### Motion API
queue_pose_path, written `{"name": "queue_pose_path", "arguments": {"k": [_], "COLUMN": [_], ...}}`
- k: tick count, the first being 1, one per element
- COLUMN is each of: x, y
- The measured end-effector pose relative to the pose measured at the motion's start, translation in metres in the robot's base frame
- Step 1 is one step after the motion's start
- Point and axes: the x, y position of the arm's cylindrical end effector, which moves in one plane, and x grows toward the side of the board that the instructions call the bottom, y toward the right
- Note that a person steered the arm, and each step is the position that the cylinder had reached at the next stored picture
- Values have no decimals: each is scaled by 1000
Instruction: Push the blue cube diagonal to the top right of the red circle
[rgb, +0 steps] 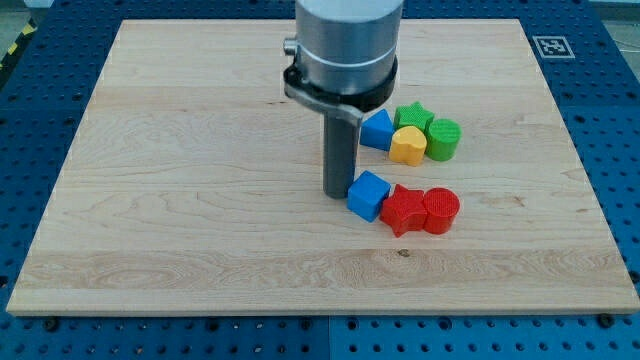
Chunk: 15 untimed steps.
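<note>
My tip: my tip (340, 193) is down on the wooden board (180, 200), just to the view's left of the blue cube (368, 195). It looks like it touches the cube's left side, but the rod hides that spot, so I cannot be sure.

Claw: there is none. The arm ends in a plain dark rod, so nothing opens or shuts.

Blue cube: it sits near the middle of the board, right against the red star-like block (403, 210).

Red circle: the red circle (441, 210) is on the far side of that red block, at the view's right end of the row.

Which way to go: the cube is at the left of the red circle, a little higher. It has to end up at the circle's top right, so it must travel up and to the right.

In the way: the red block blocks a straight push to the right.

Other blocks: a blue block (377, 129), a yellow block (408, 146), a green star (412, 116) and a green round block (443, 139) huddle just above, close to the path.

Best guess: I think my tip should move under the cube first, then push it up and right.
</note>
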Motion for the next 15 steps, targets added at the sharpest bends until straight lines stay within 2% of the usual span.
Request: {"name": "queue_pose_path", "arguments": {"k": [1, 2, 3, 4, 5, 6, 7, 9, 10, 12, 13, 14, 15], "x": [11, -6, -27, -27, -9, 36, 41, -17, -37, -50, -51, -38, -10], "y": [11, 62, 83, 66, 3, -14, 19, 113, 139, 202, 160, 112, 91]}}
